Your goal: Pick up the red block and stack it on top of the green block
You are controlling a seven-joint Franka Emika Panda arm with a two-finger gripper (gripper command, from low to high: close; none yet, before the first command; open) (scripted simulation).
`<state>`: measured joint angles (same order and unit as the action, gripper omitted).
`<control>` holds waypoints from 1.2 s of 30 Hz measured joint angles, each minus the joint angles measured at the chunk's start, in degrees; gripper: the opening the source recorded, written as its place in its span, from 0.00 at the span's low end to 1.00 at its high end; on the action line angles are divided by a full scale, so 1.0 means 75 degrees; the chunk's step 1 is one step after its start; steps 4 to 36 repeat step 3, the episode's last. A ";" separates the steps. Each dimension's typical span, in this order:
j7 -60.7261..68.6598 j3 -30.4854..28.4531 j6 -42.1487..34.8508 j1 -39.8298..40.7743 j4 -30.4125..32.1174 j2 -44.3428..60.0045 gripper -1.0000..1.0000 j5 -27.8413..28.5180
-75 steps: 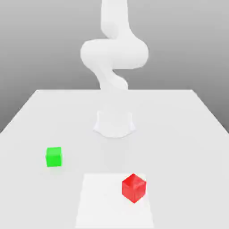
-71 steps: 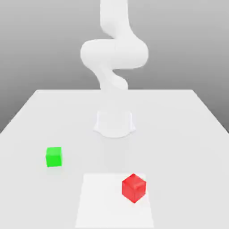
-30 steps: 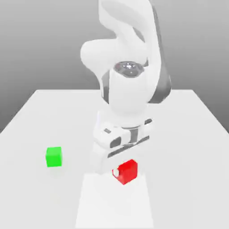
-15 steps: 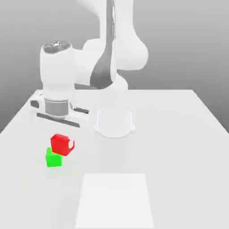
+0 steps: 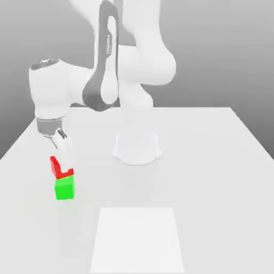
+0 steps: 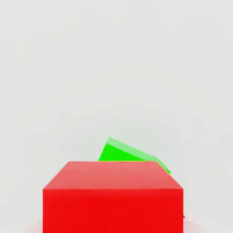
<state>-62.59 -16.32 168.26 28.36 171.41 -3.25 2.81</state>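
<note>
The pincer [image 5: 63, 160] is clamped narrow on the red block [image 5: 60, 167], which hangs just above the green block [image 5: 64, 189], touching it or very nearly (I cannot tell which). In the exterior view the red block looks offset slightly toward that view's left of the green block rather than squarely over it. In the hand view the red block [image 6: 113, 195] hides most of the green block [image 6: 129, 154], whose edges sit turned against the red ones. The green block rests on the white desk [image 5: 214, 176], well apart from the robot's round base [image 5: 136, 150].

The risk, as I judge it, is a release with the two cubes misaligned: little overlap or a twisted contact could let the red block tip and slide off, or nudge the green block sideways.

There is dark lettering along the grey arm link [image 5: 108, 45], too small to read.
</note>
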 joint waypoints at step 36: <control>0.0074 0.0012 0.0170 -0.0031 -0.0003 0.0176 1.00 -0.0111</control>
